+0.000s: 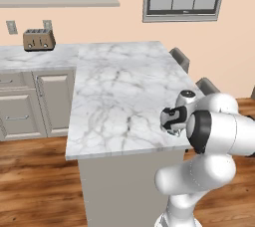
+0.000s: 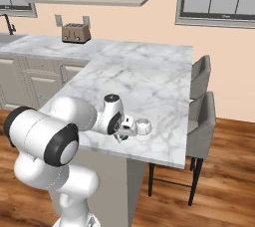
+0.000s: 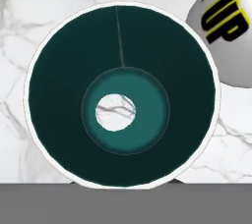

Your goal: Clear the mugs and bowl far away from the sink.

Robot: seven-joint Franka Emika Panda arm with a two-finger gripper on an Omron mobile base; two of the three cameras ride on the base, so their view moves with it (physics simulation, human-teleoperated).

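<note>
From above: green mug (image 3: 121, 95) interior, white mug (image 3: 224, 26) lettering.

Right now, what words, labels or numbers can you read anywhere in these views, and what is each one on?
"UP": black letters edged in yellow on the glossy white mug, at the top right of the hand view; more lettering above it is cut off by the picture's edge and cannot be read.
Dark green mug with a white rim: no text on it.
Brown toaster on the back counter: no readable label.
Nothing else carries text.
</note>
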